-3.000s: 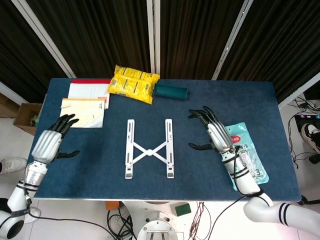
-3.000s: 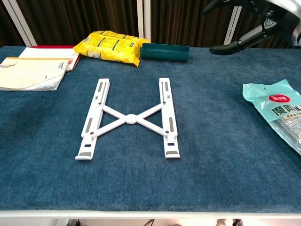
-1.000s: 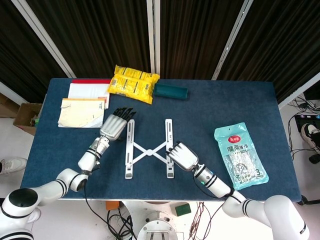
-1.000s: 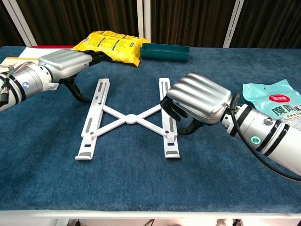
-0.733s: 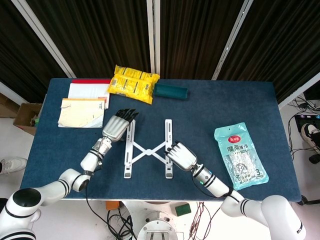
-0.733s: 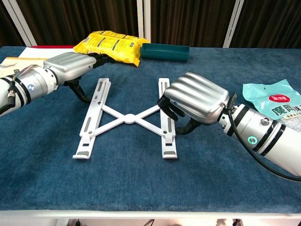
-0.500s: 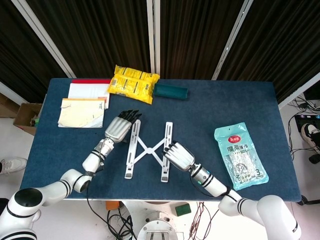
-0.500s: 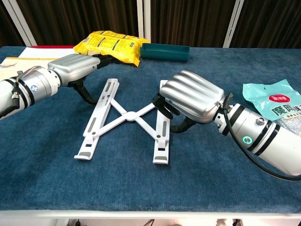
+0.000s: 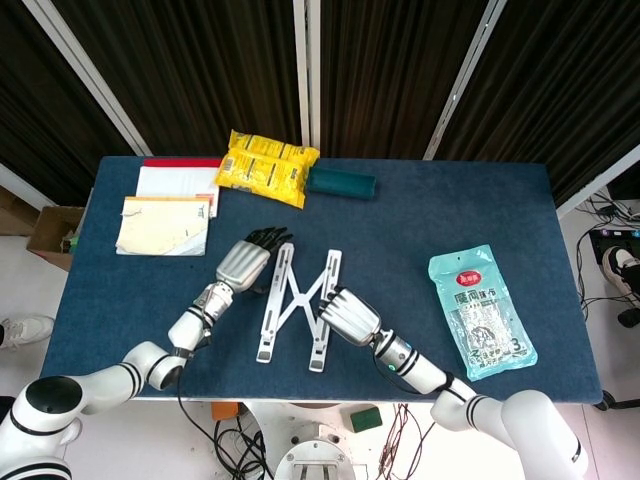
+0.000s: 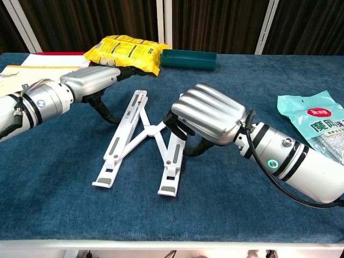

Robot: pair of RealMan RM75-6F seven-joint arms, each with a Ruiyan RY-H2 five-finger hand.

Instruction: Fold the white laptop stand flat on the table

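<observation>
I observe the white laptop stand (image 9: pixel 296 297) lying on the blue table (image 9: pixel 450 200) between my two hands, its two rails angled close together, crossed links visible. My right hand (image 10: pixel 207 121) has its fingers curled over the right rail, gripping it. My left hand (image 10: pixel 91 80) rests against the far end of the left rail, fingers extended; whether it actually grips, I cannot tell.
</observation>
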